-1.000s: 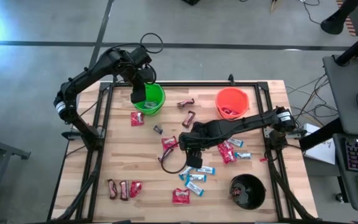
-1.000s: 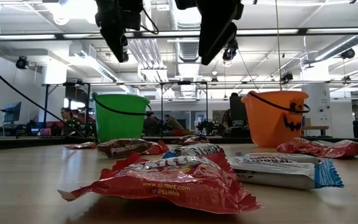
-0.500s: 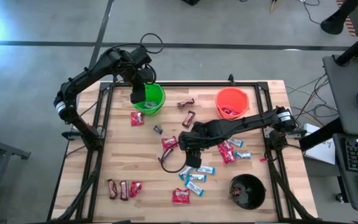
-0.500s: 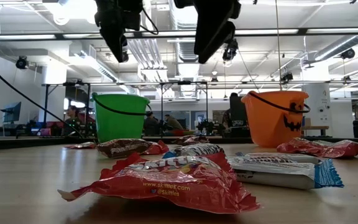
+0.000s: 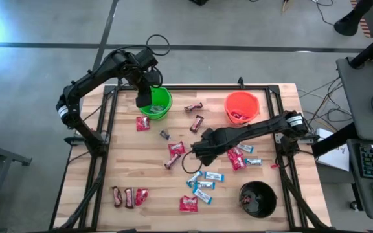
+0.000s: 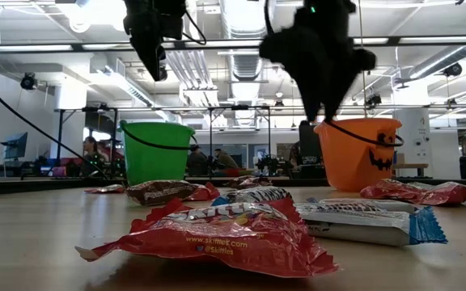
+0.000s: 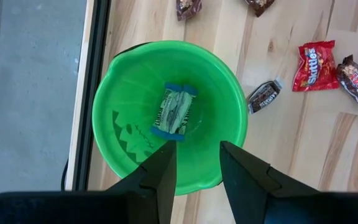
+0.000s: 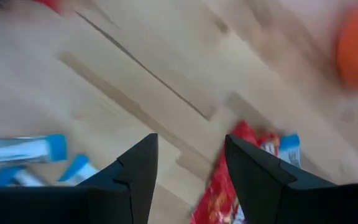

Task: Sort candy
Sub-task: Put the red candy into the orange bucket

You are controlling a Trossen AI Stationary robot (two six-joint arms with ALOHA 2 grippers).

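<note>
At the table's near edge, 6 o'clock on the pale wooden slatted tabletop (image 5: 128,165), a flat red Skittles packet (image 5: 188,204) lies flat; low view shows it closest to the lens (image 6: 217,234), with a light-blue-and-white wrapped bar (image 6: 370,222) just beside it. Round black bucket (image 5: 258,199) at 5 o'clock, something small inside, cannot tell what. At 7 o'clock, a row of two dark brown bars and one red packet (image 5: 127,196), side by side.

Centre: cluster of light-blue-and-white bars (image 5: 205,184) just nearer than mid-table. Right gripper (image 5: 198,153) hangs over the middle of the table, clear of the surface; fingers partly open, nothing between them. Its wrist view looks down on bare wood, blue-and-white bars to one side (image 8: 23,149) and a red packet (image 8: 225,180) past the other finger; picture smeared. Red packets (image 5: 175,150) lie just at 9 o'clock of that gripper; more red and blue sweets (image 5: 239,156) at its 3 o'clock.

Farther back: small dark brown bars (image 5: 196,122) between the two coloured buckets, a red packet (image 5: 143,123) near the green one. Round orange plastic bucket (image 5: 242,107) at 1 o'clock, red sweets inside. Round green plastic bucket (image 5: 157,102) at 11 o'clock. Left gripper (image 7: 194,168) held above the green bucket's near rim (image 7: 229,106), fingers parted about a quarter, gripping nothing. One blue-edged wrapped bar (image 7: 174,111) rests on that bucket's floor
</note>
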